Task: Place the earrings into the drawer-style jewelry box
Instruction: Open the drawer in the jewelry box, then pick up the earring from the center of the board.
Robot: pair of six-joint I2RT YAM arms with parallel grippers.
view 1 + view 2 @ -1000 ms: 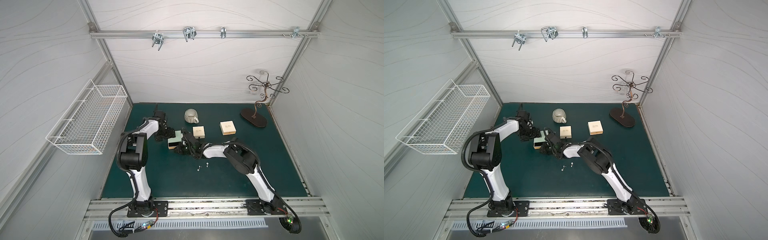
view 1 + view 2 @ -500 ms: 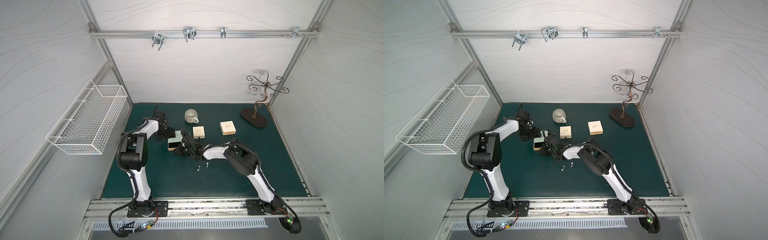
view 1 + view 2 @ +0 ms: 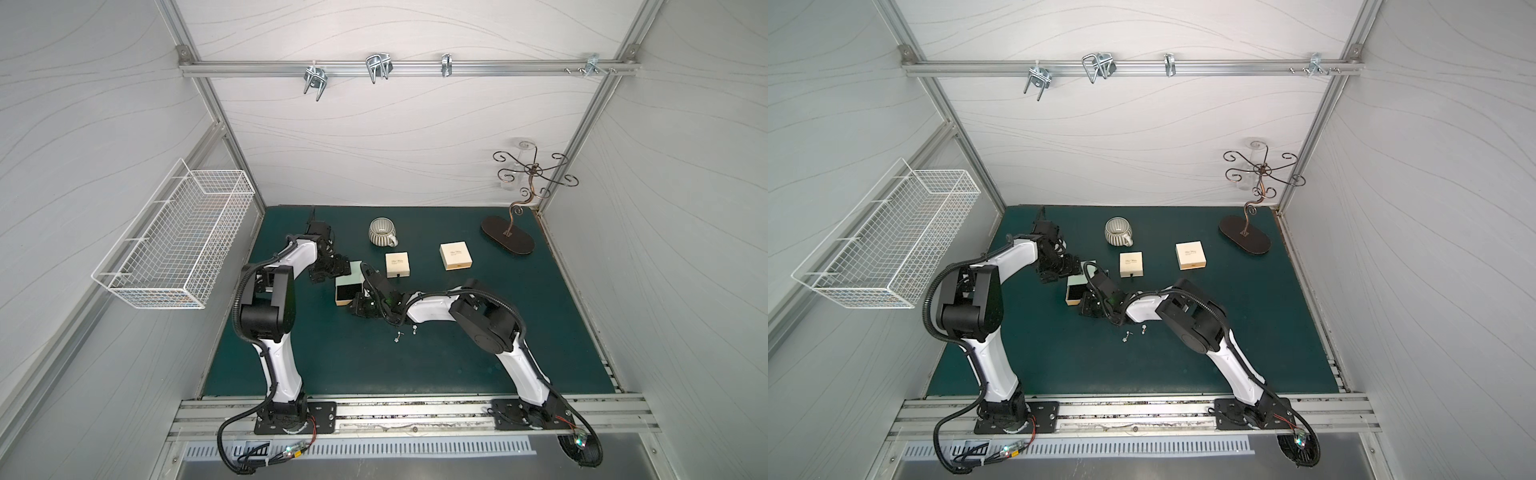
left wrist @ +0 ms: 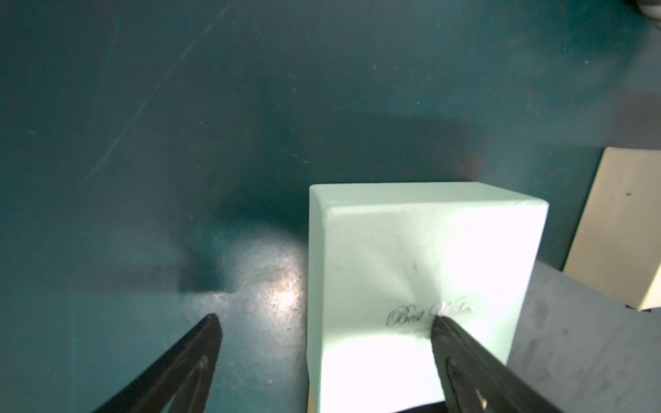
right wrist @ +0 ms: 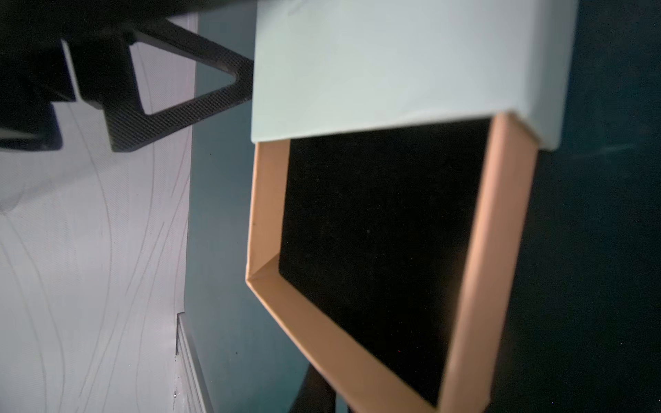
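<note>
The left end effector (image 4: 325, 318) is spread wide, with one fingertip (image 4: 441, 327) on the mint-green top of the drawer-style jewelry box (image 4: 411, 250) and the other over the green surface (image 4: 179, 143) beside it. The box's tan drawer (image 5: 493, 250), black inside, is pulled out toward the near side. The right end effector (image 3: 360, 308) is at its near right corner, and I cannot tell whether its jaws are spread or pressed together. Two small silvery earrings (image 3: 401, 333) lie on the surface, near and right of the box, just by the right arm (image 3: 432, 309).
</note>
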